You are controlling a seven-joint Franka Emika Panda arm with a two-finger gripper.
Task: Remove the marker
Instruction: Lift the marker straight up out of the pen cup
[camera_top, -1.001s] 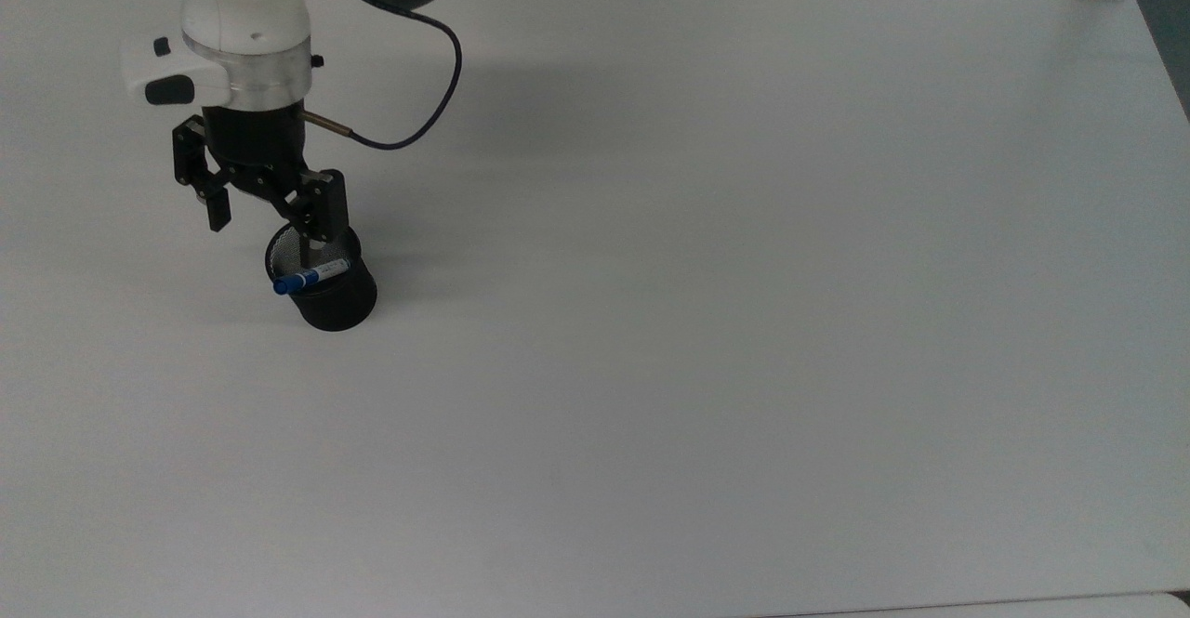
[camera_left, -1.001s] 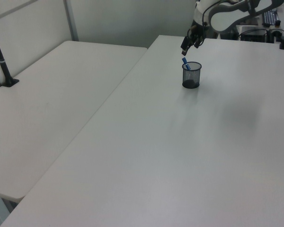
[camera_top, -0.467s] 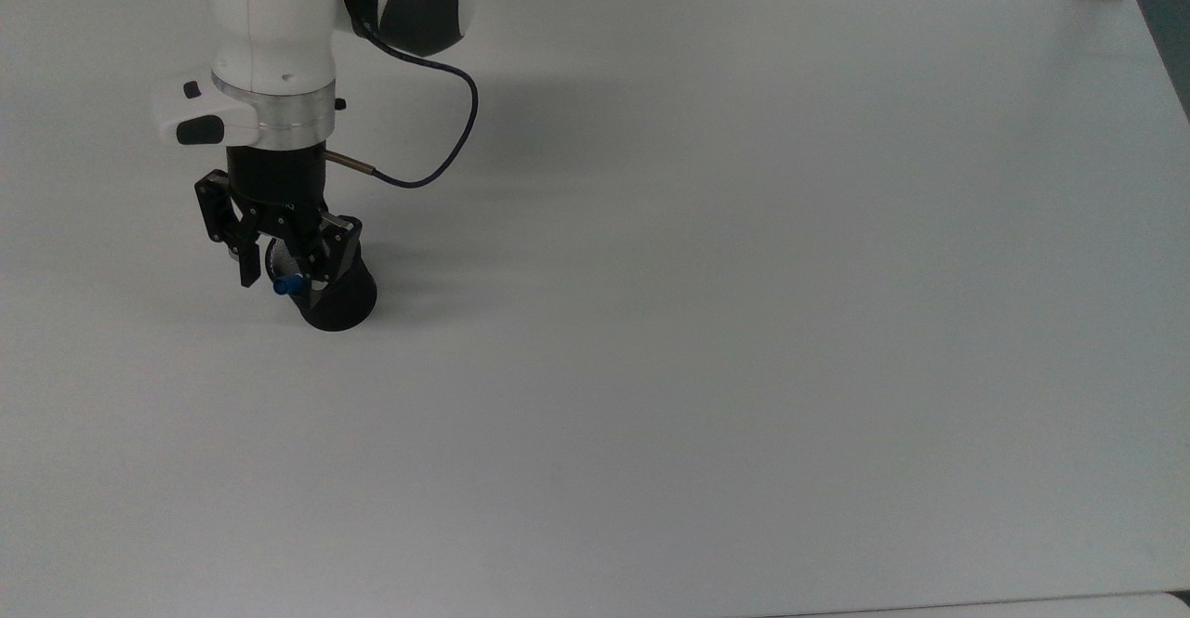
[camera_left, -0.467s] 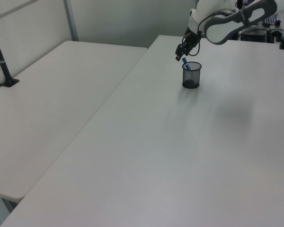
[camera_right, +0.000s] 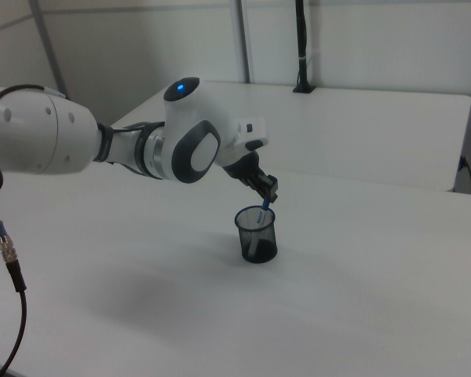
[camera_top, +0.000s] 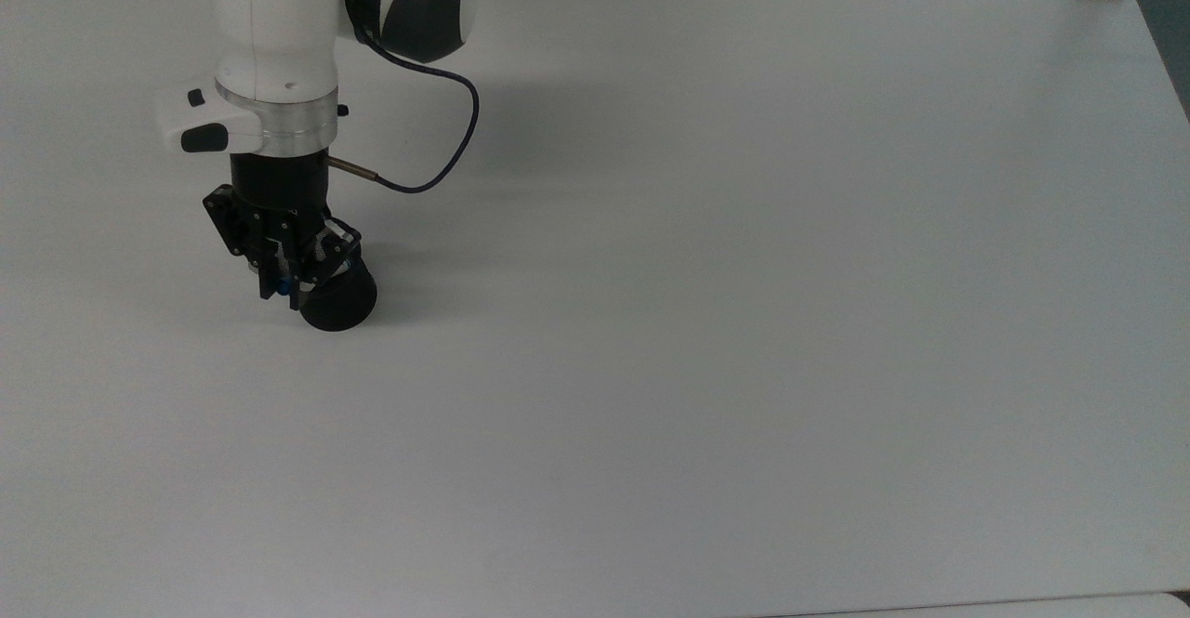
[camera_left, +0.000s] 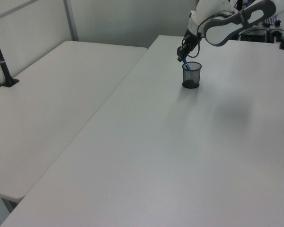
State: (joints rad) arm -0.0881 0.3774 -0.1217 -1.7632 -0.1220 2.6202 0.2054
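While the gripper is pinching its fingers on the blue top of the marker, which is leaning inside the black mesh cup on the tabletop, a slanted pull is risking dragging the barrel against the rim and tipping the cup. Counting: one marker, one cup, one gripper.

Most of the marker, hidden behind the gripper and inside the mesh cup.
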